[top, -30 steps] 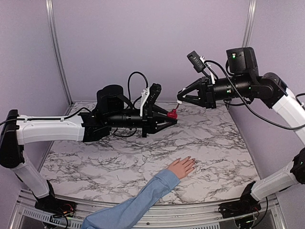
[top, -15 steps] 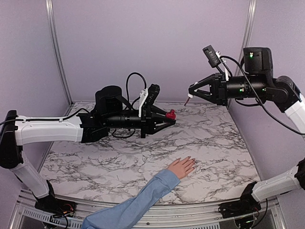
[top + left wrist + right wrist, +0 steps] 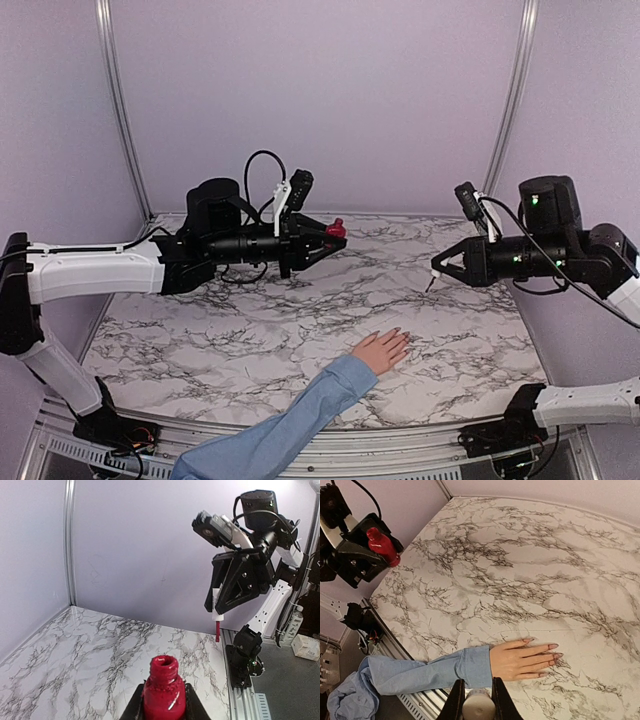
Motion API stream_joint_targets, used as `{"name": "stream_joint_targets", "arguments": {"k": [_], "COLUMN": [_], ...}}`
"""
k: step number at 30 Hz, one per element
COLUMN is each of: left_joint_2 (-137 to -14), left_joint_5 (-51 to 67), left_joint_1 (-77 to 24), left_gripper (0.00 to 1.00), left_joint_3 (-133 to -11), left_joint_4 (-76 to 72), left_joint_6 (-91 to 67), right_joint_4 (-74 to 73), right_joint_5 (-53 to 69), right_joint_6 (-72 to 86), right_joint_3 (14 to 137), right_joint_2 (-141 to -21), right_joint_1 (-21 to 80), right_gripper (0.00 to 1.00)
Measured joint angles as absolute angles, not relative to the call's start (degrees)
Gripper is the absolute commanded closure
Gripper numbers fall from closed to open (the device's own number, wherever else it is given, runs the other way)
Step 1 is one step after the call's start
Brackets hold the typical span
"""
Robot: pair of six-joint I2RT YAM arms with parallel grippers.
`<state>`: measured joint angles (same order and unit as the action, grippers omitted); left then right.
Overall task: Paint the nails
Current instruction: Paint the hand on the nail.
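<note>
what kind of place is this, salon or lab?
Likely a lab cell, not a salon: lilac walls with metal frame posts, a marble-look table, and robot arms, left and right, mounted at its near edge.

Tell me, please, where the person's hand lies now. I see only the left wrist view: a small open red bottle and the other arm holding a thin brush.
Observer: The light-skinned hand, in a light blue sleeve, lies flat, palm down, on the white marble table, near its front edge.
Operator: Is the brush close to it?
Observer: No. In the top view the right gripper, shut on the thin brush, hangs in the air, further back than the hand and to its right.
Operator: How do the fingers lie?
Observer: The right wrist view shows them straight and the pinkish nails facing up.
</note>
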<state>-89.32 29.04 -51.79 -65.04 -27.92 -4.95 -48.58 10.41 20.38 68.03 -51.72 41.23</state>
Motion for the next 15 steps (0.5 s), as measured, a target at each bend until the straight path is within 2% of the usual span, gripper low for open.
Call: {"name": "stream_joint_targets", "arguments": {"k": [6, 15], "left_joint_2": [-85.7, -85.3], "left_joint_5": [27.7, 25.0], "left_joint_1": [-47.3, -43.9], "left_gripper": [1.00, 1.00], "left_joint_3": [-61.5, -60.9], "left_joint_4": [-27.8, -27.5], "left_joint_6": [-6.5, -8.6], "right_joint_4": [-46.6, -40.7], "right_joint_5": [7.8, 7.6], "right_joint_6": [25.3, 22.2], "right_joint_3": [57.5, 46.9], "right_joint_2": [-50.2, -54.0], "right_joint_1": [41.2, 40.6], "right_gripper": [1.00, 1.00]}}
